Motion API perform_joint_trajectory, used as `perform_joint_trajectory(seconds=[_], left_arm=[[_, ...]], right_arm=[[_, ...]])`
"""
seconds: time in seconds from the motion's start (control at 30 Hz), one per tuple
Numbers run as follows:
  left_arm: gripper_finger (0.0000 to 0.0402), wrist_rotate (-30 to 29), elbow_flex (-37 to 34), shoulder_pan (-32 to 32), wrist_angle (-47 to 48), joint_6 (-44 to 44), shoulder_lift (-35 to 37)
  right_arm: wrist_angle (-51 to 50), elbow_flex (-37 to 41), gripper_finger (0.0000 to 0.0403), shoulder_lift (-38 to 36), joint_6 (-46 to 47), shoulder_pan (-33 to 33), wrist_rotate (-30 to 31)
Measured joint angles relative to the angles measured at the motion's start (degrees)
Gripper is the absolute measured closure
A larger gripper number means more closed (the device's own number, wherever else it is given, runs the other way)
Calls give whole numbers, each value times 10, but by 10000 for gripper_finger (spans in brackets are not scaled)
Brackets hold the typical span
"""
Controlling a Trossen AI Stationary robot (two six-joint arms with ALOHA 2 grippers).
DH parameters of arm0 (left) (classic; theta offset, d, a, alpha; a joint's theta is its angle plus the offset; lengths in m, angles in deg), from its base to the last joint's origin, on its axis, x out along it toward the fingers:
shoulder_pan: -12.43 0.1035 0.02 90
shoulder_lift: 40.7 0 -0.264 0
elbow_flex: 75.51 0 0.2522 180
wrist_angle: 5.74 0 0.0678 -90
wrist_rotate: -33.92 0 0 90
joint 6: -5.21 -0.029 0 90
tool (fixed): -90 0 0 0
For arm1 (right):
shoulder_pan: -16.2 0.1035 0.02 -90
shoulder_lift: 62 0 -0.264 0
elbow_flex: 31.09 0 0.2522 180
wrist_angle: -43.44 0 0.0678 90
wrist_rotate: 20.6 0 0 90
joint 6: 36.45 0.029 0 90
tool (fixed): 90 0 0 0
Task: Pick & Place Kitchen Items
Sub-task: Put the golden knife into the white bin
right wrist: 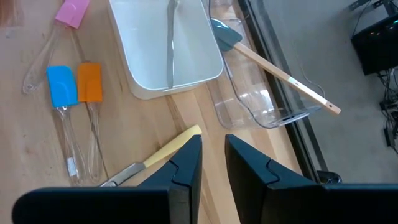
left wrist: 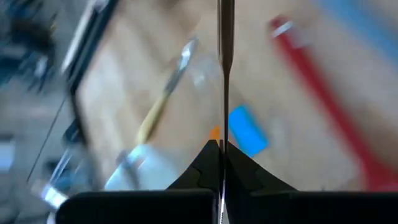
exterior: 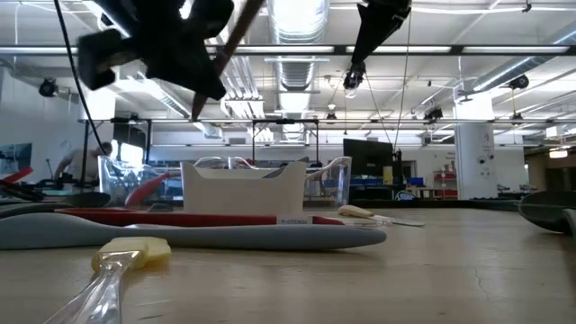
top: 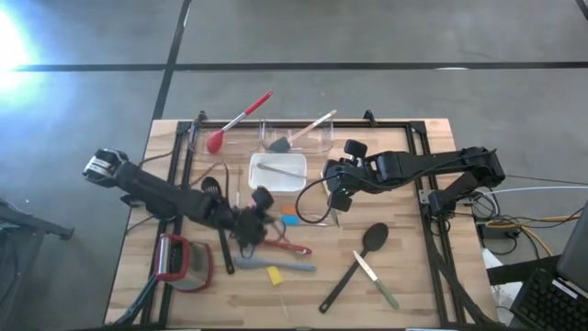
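Thin dark handle [top: 220, 218] clenched in left tool [top: 241, 221]; right tool [top: 338, 198] slightly parted, empty.

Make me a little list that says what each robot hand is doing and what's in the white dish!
left gripper: shut on a thin dark tool handle, raised above the table
right gripper: empty, fingers a little apart, hanging near the white dish
white dish: holds a metal spoon
clear tub: holds a spatula with a wooden handle
table: black spoon, knife, blue and orange small spatulas
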Motion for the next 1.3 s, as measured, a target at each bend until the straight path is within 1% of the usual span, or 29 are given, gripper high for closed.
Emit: perform_joint_trajectory(seconds=[0.1, 0.3, 0.43, 0.6, 0.73, 0.8, 0.93, 1.07, 1.2, 1.27, 1.3], left_arm=[[399, -24, -14, 34, -13, 3, 22], [399, -20, -24, 127, -20, 21, 37], [399, 15, -25, 185, -44, 27, 34], [399, 75, -25, 248, -74, 47, 34], [399, 104, -26, 281, -78, 68, 30], [399, 118, -27, 288, -111, 82, 29], [399, 187, -34, 296, -222, 115, 30], [399, 213, -57, 296, -307, 146, 29], [399, 251, -91, 301, -391, 188, 29], [399, 273, -116, 305, -440, 209, 29], [399, 293, -128, 308, -469, 221, 29]], right_arm=[[0, 0, 339, 0, 0, 0, 0], [3, 0, 339, 0, 3, 0, 0], [3, 0, 339, 0, 5, 0, 0], [-1, 0, 339, 0, 19, 0, 0], [-11, 4, 339, 0, 30, 0, 0], [7, 12, 339, 0, 32, 1, 0], [92, 51, 339, -3, 3, 14, 5], [216, 107, 339, -19, -32, 33, 21], [407, 194, 339, -54, -87, 49, 63], [523, 243, 339, -76, -113, 52, 62], [584, 267, 339, -85, -125, 53, 58]])
